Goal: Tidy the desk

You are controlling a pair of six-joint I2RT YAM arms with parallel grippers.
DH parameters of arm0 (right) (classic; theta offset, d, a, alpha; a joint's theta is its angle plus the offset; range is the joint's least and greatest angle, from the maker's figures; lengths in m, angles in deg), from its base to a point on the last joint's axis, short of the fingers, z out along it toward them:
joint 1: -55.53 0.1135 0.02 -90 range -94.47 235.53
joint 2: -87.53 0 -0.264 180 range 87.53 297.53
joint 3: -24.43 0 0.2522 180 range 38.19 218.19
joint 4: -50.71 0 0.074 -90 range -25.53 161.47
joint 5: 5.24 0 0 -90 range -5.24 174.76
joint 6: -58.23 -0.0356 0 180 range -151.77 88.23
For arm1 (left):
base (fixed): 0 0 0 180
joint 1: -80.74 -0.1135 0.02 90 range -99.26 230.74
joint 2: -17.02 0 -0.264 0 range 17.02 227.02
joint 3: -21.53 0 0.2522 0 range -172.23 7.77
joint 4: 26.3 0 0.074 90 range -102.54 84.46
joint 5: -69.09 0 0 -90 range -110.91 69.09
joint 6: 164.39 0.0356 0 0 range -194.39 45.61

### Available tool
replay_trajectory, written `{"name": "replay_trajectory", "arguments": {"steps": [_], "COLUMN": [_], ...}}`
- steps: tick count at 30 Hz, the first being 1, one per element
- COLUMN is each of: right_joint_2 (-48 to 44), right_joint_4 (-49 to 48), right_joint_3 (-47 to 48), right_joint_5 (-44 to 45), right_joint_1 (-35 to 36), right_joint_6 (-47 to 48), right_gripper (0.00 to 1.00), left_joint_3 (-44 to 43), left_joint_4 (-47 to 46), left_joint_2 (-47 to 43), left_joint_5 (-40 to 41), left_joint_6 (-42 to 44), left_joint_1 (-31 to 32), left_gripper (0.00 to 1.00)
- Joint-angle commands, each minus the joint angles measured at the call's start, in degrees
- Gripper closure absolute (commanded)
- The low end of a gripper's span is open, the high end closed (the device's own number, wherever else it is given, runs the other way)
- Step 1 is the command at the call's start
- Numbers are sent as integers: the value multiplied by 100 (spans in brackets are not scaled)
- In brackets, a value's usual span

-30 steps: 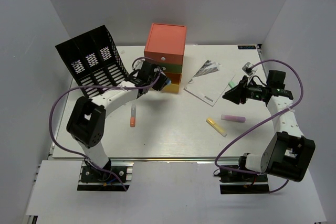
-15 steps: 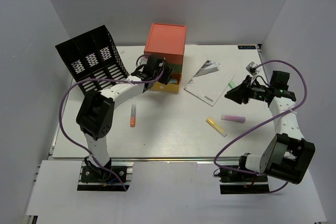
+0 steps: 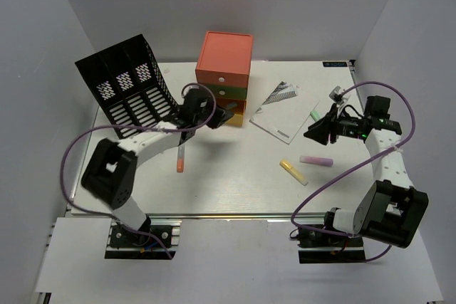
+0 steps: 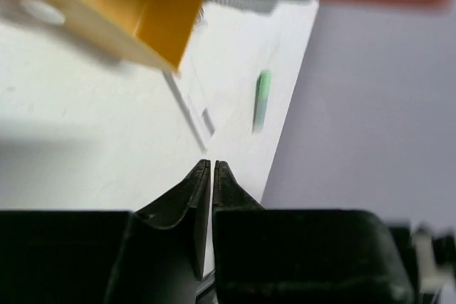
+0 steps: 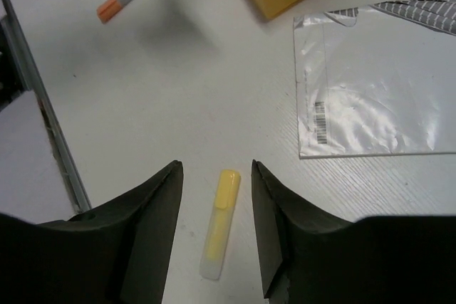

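Note:
The desk (image 3: 235,183) is a white tabletop. My left gripper (image 3: 219,114) hovers by the open yellow bottom drawer (image 3: 234,116) of the drawer unit (image 3: 224,69). In the left wrist view its jaws (image 4: 212,164) are shut with nothing between them, and the yellow drawer (image 4: 121,5) lies ahead to the left. My right gripper (image 3: 311,133) hangs open above the desk. In the right wrist view a yellow highlighter (image 5: 219,222) lies flat on the desk below the gap of the right gripper (image 5: 216,166), untouched.
A black file rack (image 3: 128,87) stands at the back left. A plastic-sleeved notebook (image 3: 283,112) lies right of the drawers, with a green highlighter (image 3: 314,113) beside it. A pink highlighter (image 3: 315,160), the yellow highlighter (image 3: 293,171) and an orange one (image 3: 181,156) lie loose. A metal rail (image 3: 214,215) edges the near side.
The left jaws have closed and the left gripper has drawn back a little from the drawer unit. The right jaws have widened slightly.

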Motion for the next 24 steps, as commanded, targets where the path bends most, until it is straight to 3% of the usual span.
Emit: {"name": "replay_trajectory", "arguments": {"steps": [1,3,6,7,8,10,15,21,24], "right_joint_2": [53,62,27,-8,-113,-271,-343,386,598], "right_joint_4": [723,820,996,1092,1111,1355,1752,1858,1430], "right_joint_3": [264,79,-193,-255,-377,-457,-361,148,18], "right_joint_5": [676,1455,2390,2540,2742,2796,2700,3033,3437], "right_joint_1": [210,368,483,492,501,509,527,606,694], "right_joint_6": [1065,1417,2277,2811,3086,4171,5776,5814,5534], "right_gripper": [50,41,30,28,28,26,21,22,24], "left_joint_3": [695,1378,2100,2286,2453,2526,1508,2050,2323], "left_joint_4": [-754,-781,-89,-200,-332,-63,2263,2165,2075], "left_joint_2": [-1369,-1983,-3459,-4220,-4532,-5069,-4677,-4921,-5133], "left_joint_5": [-788,-859,-133,114,81,-85,519,696,573], "left_joint_6": [1594,2375,2904,3177,4145,5065,6650,7143,7108], "left_joint_1": [-225,-340,-471,-472,-472,-472,-472,-410,-463], "left_gripper": [83,77,47,44,38,33,29,17,13]}}
